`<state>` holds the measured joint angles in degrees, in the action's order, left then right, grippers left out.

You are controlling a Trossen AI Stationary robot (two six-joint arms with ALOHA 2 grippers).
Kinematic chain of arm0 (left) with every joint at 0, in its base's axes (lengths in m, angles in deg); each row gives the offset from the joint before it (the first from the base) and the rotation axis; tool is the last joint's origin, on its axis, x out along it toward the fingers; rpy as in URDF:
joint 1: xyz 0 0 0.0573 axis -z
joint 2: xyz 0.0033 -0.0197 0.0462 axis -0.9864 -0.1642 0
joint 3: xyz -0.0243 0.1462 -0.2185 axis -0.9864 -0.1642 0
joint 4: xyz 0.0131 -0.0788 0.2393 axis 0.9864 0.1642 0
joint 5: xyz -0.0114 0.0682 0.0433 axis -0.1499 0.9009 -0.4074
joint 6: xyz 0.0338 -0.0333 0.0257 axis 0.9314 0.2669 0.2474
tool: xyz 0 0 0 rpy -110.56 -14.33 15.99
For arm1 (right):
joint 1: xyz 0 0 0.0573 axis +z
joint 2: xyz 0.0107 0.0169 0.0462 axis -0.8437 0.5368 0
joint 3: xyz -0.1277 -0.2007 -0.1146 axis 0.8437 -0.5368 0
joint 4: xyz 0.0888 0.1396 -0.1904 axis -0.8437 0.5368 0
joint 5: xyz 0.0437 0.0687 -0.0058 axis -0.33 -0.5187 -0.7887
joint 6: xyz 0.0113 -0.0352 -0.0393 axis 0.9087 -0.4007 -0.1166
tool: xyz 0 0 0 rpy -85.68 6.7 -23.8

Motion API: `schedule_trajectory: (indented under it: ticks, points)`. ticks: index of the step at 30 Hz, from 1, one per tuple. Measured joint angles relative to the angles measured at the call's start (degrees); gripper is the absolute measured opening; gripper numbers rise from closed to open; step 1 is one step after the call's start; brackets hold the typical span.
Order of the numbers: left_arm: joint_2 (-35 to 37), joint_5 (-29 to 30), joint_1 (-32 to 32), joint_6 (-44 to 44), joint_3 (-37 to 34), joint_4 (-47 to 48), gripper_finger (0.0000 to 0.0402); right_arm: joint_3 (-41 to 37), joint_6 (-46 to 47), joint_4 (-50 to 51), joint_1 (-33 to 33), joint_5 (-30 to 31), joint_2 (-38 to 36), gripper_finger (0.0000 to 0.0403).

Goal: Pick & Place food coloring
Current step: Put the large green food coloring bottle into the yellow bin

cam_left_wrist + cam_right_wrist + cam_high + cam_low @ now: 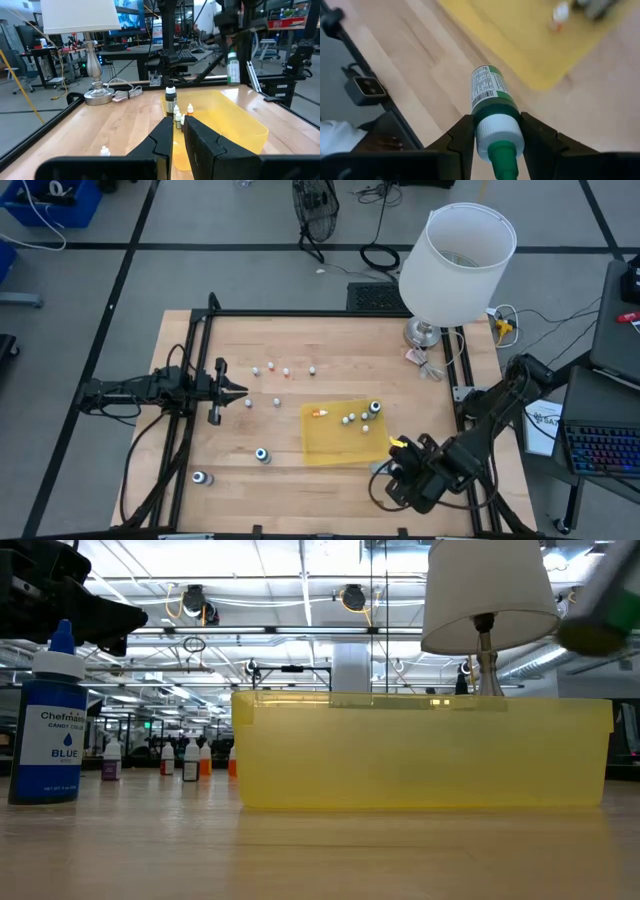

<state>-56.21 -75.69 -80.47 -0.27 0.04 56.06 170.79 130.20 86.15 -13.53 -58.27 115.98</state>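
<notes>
The food coloring bottles are scattered. Several tiny whitish ones stand on the wood (270, 367) near the far side, and two larger dark ones (262, 454) (200, 478) stand near the near edge. Several more, one orange (320, 412), sit in the flat yellow tray (335, 442). My right gripper (398, 448) hovers off the tray's near right corner, shut on a green bottle (487, 90). My left gripper (243, 390) waits left of the tray with only a narrow gap between its fingers (178, 127). A blue bottle (50, 730) stands close in the low view. My right gripper pinches the green bottle between its two fingers at the white collar (497, 132) just below the green nozzle. The fingers come from above, pointing down. The bottle hangs base-down below them (232, 67), lifted clear of the table, beside the tray's edge (540, 82).
A table lamp with a white shade (455, 255) stands at the far right on its metal base (425, 332), with a cable and small parts (430, 365) beside it. Black frame rails (195, 380) run along the left and right table edges. Bare wood lies between the tray and the near edge.
</notes>
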Motion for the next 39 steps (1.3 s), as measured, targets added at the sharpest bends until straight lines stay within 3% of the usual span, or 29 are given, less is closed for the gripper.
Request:
schedule_trajectory:
  ticks: [5, 13, 18, 23, 33, 39]
  points:
    - [0.0, 0.0, 0.0, 0.0, 0.0, 0.0, 0.0051, 3.4, -13.9, -0.1, -5.9, 1.3, -0.1, 0.0117]
    - [0.0, 0.0, 0.0, 0.0, 0.0, 0.0, 0.0051, 4.0, -32.3, 1.2, -17.3, -8.8, -0.1, 0.0117]
    - [0.0, 0.0, 0.0, 0.0, 0.0, 0.0, 0.0051, 4.0, -35.2, 6.3, -21.5, -14.9, -0.1, 0.0117]
    - [0.0, 0.0, 0.0, 0.0, 0.0, 0.0, 0.0051, 4.1, -35.1, 10.2, -22.6, -16.6, 0.8, 0.0117]
    - [0.0, 0.0, 0.0, 0.0, 0.0, 0.0, 0.0051, 4.2, -39.3, 10.5, -22.2, -25.5, 10.8, 0.0117]
    - [0.0, 0.0, 0.0, 0.0, 0.0, 0.0, 0.0051, 4.1, -42.7, 11.0, -22.4, -27.1, 14.4, 0.0117]
